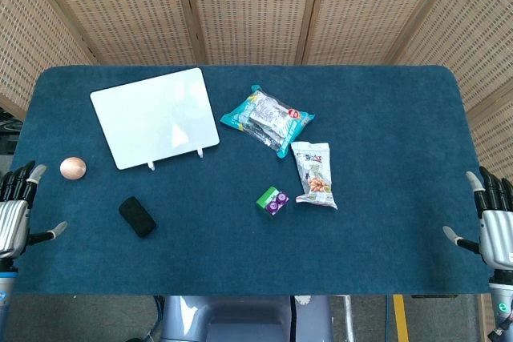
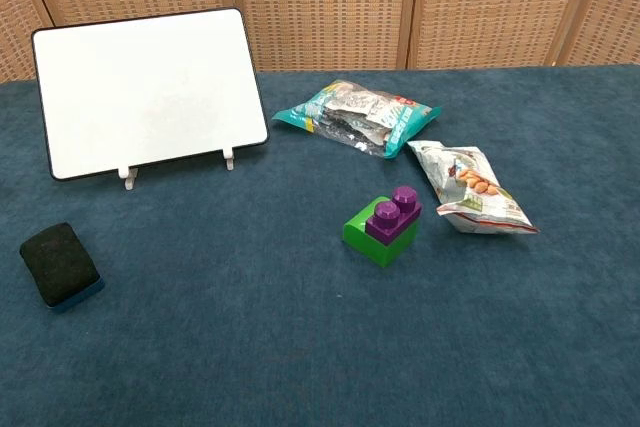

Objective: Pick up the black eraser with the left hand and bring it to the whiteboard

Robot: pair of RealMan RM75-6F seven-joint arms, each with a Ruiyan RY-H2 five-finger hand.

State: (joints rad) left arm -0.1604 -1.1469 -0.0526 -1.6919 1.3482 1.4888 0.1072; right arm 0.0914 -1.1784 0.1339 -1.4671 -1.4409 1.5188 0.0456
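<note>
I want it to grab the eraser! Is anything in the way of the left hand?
No, nothing visible. Only bare table lies between the left hand and the eraser. The orange ball sits off to the side, nearer the whiteboard.

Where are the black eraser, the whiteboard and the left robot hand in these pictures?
black eraser [image 1: 137, 216]: head view, middle of its top.
whiteboard [image 2: 150, 90]: chest view, centre of its white face.
left robot hand [image 1: 14, 215]: head view, back of the hand.
</note>
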